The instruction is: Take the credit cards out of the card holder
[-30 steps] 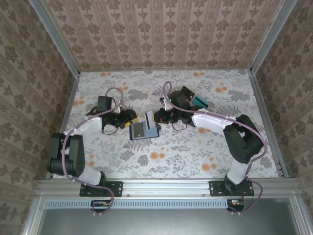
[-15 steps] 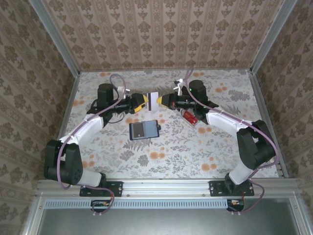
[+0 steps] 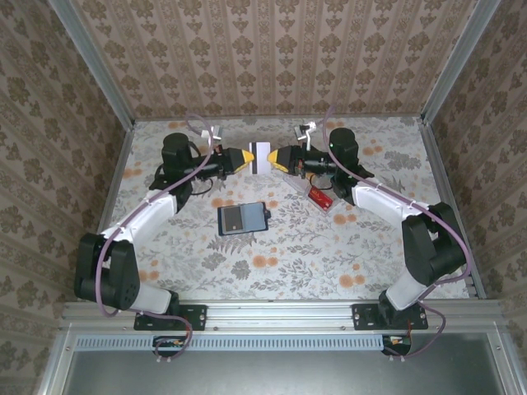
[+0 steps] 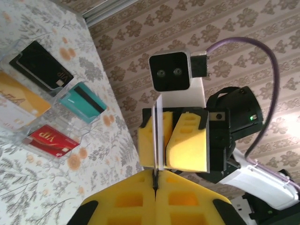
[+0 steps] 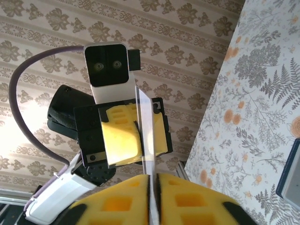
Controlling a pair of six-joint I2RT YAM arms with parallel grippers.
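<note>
Card (image 3: 261, 155) clamped by left end effector (image 3: 249, 156) and right end effector (image 3: 272, 156); overhead adds card holder (image 3: 244, 219) below.

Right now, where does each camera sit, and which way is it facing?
Top external: above and behind the bases, looking down at the table; both arms show, left gripper and right gripper pinching a white card.
Left wrist: on the left arm, facing the right gripper; own yellow fingers below.
Right wrist: on the right arm, facing the left gripper; own fingers below.
Shared: both wrist views see the card edge-on.
</note>
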